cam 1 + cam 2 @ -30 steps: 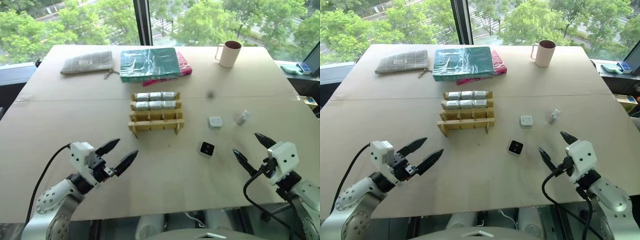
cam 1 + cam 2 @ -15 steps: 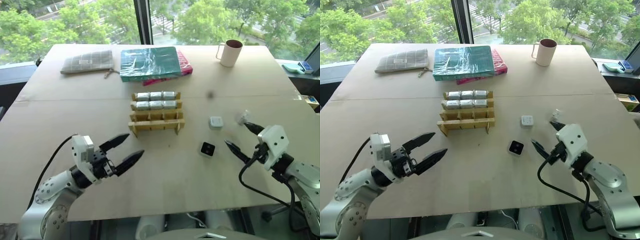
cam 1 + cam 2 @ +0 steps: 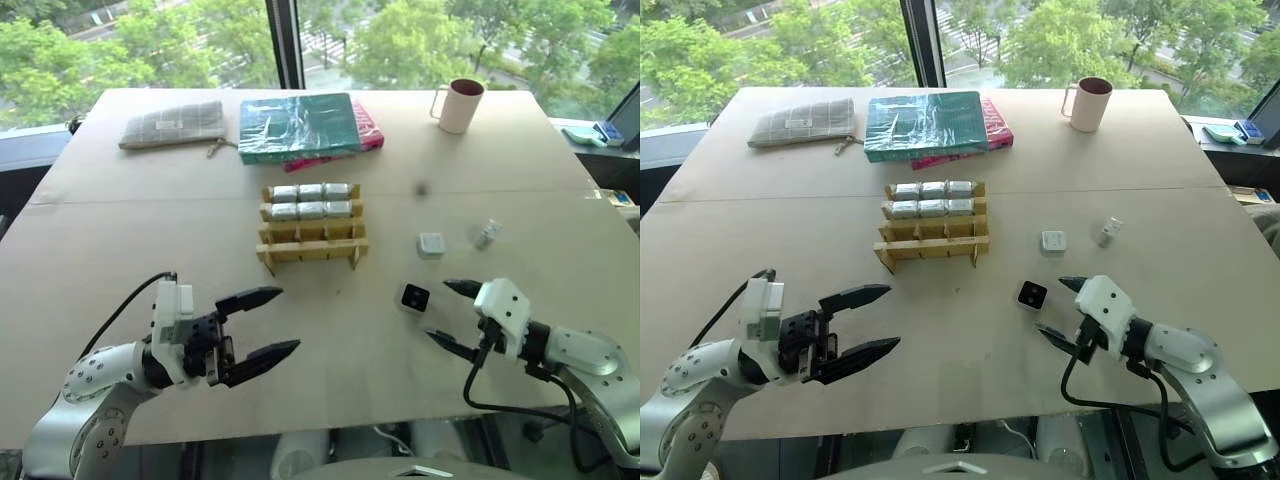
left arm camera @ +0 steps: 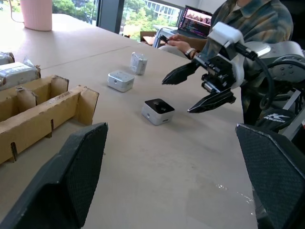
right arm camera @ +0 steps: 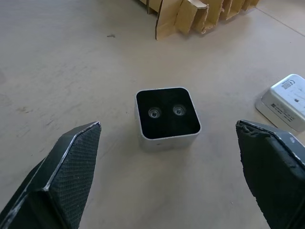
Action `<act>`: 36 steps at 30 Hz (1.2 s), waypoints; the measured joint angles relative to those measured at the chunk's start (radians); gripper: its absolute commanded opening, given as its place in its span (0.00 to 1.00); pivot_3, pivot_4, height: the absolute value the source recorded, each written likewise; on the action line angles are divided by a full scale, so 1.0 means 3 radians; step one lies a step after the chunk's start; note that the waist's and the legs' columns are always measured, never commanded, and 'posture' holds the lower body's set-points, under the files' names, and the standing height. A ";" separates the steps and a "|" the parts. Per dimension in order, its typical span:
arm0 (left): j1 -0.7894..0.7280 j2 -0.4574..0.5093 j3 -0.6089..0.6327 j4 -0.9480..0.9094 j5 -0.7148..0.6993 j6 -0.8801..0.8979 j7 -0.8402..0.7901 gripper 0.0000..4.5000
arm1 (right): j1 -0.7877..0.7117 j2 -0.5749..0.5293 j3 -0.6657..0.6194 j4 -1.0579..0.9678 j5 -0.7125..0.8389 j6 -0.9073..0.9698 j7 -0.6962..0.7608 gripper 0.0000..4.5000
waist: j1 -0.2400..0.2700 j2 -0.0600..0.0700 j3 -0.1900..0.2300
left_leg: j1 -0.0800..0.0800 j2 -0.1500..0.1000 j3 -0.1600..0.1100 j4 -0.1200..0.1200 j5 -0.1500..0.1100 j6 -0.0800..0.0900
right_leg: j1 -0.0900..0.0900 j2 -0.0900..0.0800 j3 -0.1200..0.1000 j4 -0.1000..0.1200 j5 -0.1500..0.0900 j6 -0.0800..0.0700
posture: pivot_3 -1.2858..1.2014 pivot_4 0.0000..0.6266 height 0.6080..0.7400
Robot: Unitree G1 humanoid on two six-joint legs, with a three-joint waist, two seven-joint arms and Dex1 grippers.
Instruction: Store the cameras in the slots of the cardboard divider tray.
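The cardboard divider tray (image 3: 312,251) stands mid-table. Its two back rows hold several silver cameras (image 3: 312,201), and its two front rows are bare. To its right, three loose cameras lie on the table: a black-faced one (image 3: 415,297), a white one (image 3: 431,244) and a small one (image 3: 485,234). My right gripper (image 3: 437,310) is open, pointing left just right of the black-faced camera (image 5: 167,117), which lies ahead between its fingers, untouched. Near the front left, my left gripper (image 3: 288,320) is open and holds nothing, pointing right.
Along the far edge lie a grey checked pouch (image 3: 175,123), a teal book (image 3: 298,125) on a pink one, and a pink mug (image 3: 460,105). A person (image 4: 252,24) sits beyond the table's right side by a laptop (image 4: 195,21).
My right gripper swung left and came in beside the black-faced camera. My left gripper turned to point right and shifted slightly inward. Both stayed open.
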 measured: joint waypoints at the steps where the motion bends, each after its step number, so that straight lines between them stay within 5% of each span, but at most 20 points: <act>1: -0.0001 0.0007 0.0001 0.0000 0.0000 0.0000 -0.0009 0.99 | -0.0036 0.0018 0.0021 0.0030 -0.0006 0.0000 0.0000 1.00 | 0.0002 0.0001 0.0001 | 0.0000 0.0000 0.0000 0.0000 0.0002 -0.0004 | 0.0000 0.0001 -0.0001 0.0000 0.0000 0.0000 | 0.52 0.24 1.00; 9: 0.0051 0.0134 0.0062 0.0000 0.0003 -0.0086 -0.0257 0.99 | -0.0265 0.0157 0.0256 0.0386 -0.0095 -0.0004 0.0049 1.00 | 0.0000 0.0004 0.0002 | -0.0003 -0.0002 0.0002 -0.0001 0.0002 -0.0003 | 0.0000 0.0002 -0.0006 -0.0004 0.0000 0.0000 | 0.52 0.24 1.00; 12: 0.0051 0.0168 0.0118 0.0000 0.0003 -0.0107 -0.0310 1.00 | -0.0292 0.0173 0.0286 0.0485 -0.0104 -0.0020 0.0078 0.81 | 0.0003 0.0004 0.0003 | -0.0003 -0.0002 0.0001 0.0000 0.0002 -0.0003 | 0.0000 0.0002 -0.0010 -0.0003 0.0000 0.0000 | 0.52 0.24 1.00; 16: 0.0046 0.0197 0.0124 0.0000 0.0001 -0.0110 -0.0329 1.00 | -0.0294 0.0201 0.0289 0.0546 -0.0135 -0.0112 0.0077 0.41 | -0.0001 0.0005 0.0003 | -0.0002 -0.0002 0.0001 0.0000 0.0002 -0.0004 | 0.0000 0.0003 -0.0010 -0.0003 0.0000 0.0000 | 0.52 0.24 1.00; 22: -0.0188 0.0100 0.0075 -0.0196 -0.0121 0.0367 0.0484 1.00 | -0.0307 0.0187 0.0283 0.0452 -0.0264 -0.0383 0.0075 0.41 | 0.0007 0.0005 0.0004 | -0.0002 -0.0002 -0.0002 0.0003 0.0002 -0.0003 | 0.0003 0.0002 -0.0009 -0.0001 0.0001 0.0002 | 0.52 0.24 1.00; 24: -0.0340 0.0103 0.0018 -0.0340 -0.0331 0.0750 0.1011 1.00 | -0.0405 0.0164 0.0288 0.0285 -0.0298 -0.0465 0.0096 0.41 | 0.0001 0.0005 0.0004 | -0.0002 -0.0002 -0.0003 0.0004 0.0003 -0.0004 | 0.0005 0.0002 -0.0005 0.0002 0.0009 0.0016 | 0.52 0.24 1.00; 29: -0.1147 0.0387 -0.0231 -0.0116 -0.2118 0.1912 0.2364 1.00 | -0.0953 0.0157 0.0415 0.0010 -0.0501 -0.0680 0.0159 0.41 | 0.0002 0.0001 0.0005 | 0.0011 -0.0002 -0.0010 0.0007 0.0007 -0.0011 | 0.0005 0.0000 -0.0001 0.0028 0.0009 0.0016 | 0.52 0.24 1.00; 36: -0.1805 0.0250 -0.0649 0.0279 -0.3210 0.2095 0.3401 1.00 | -0.1465 0.0298 0.0676 0.0083 -0.0649 -0.0807 0.0231 0.41 | 0.0000 -0.0004 0.0005 | 0.0016 -0.0008 -0.0004 0.0006 0.0008 -0.0012 | 0.0010 0.0002 -0.0004 0.0033 0.0009 0.0015 | 0.52 0.24 1.00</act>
